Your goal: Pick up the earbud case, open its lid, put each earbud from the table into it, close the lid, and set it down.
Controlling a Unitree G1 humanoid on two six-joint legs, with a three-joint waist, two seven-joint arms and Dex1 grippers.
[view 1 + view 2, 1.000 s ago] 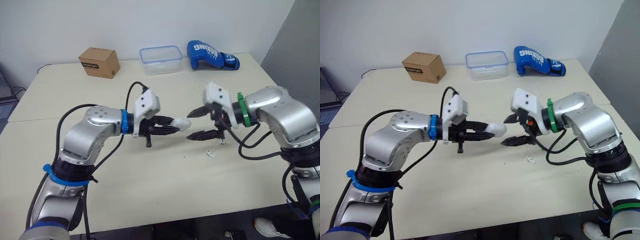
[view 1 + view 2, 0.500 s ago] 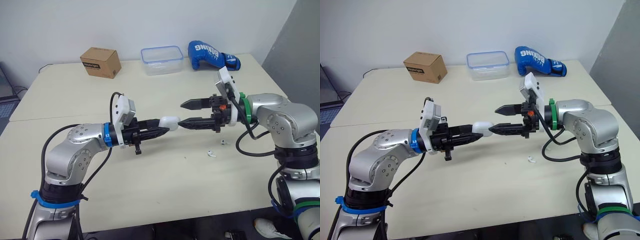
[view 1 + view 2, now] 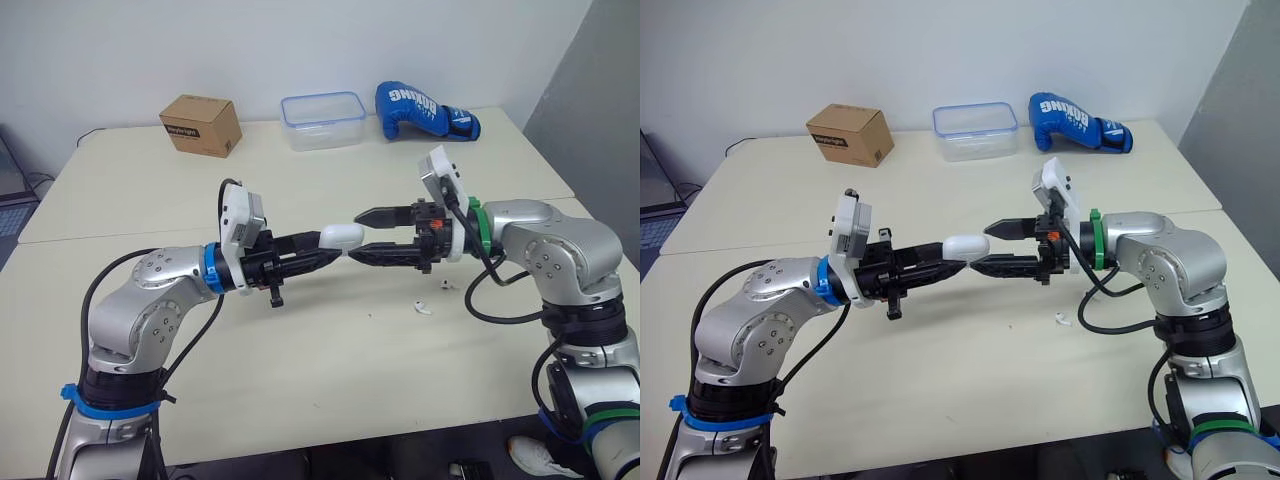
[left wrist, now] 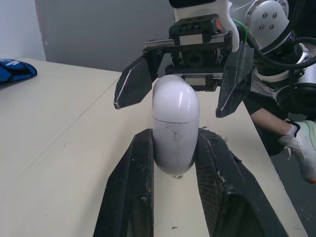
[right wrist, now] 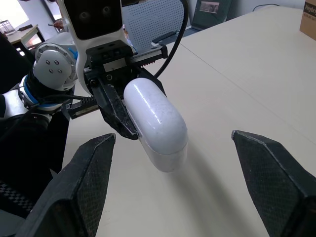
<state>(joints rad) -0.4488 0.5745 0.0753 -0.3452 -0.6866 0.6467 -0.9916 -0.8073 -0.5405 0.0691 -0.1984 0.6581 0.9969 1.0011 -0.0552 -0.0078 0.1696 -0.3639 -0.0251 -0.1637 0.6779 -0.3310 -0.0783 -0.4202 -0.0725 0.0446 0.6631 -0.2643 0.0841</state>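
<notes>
The bench (image 3: 330, 400) carries the work in its middle, with both arms reaching inward above it. The left claw (image 3: 328, 250) is clenched on the lower half of the earbud case (image 3: 340, 237), held clear of the bench with its lid facing up and one narrow end (image 4: 175, 98) pointing right toward the other arm. The right claw (image 3: 357, 235) is spread wide, one finger on either side of that end, touching nothing.

The step in hand looks like opening the lid, which is shut. To do it well, the right claw should take only the part above the seam and avoid pinching the body. The left grip should stay below the seam so the hinge swings free. Two earbuds (image 3: 423, 308) (image 3: 444, 286) lie on the bench near the right arm.
</notes>
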